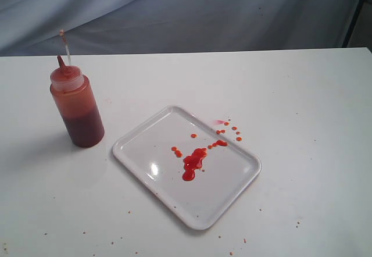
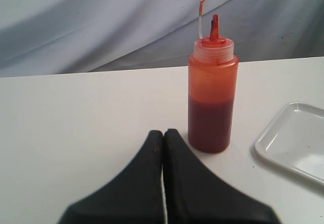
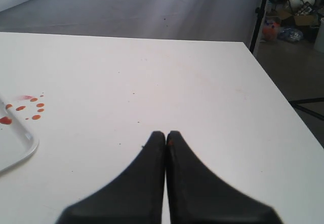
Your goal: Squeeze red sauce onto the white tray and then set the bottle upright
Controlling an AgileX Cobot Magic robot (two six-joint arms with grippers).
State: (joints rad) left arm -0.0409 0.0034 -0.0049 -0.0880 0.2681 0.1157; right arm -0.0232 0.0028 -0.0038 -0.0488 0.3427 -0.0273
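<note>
Two sets of jaws are pressing fully together, holding nothing: your left gripper [image 2: 163, 133] is pointing at the bottle [image 2: 212, 97] from nearby without touching it, and your right gripper [image 3: 166, 134] is hanging over bare table [image 3: 202, 82]. The bottle is standing upright just left of the tray [image 1: 151, 146]. Sauce [image 1: 192, 164] is lying there as a blob and drops, a few landing past the far rim. Both steps are looking done; you are probably only needing to back away without bumping the bottle.

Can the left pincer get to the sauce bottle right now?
Probably yes: the bottle stands upright ahead of the shut left pincer, only bare table between them. It must open first.
</note>
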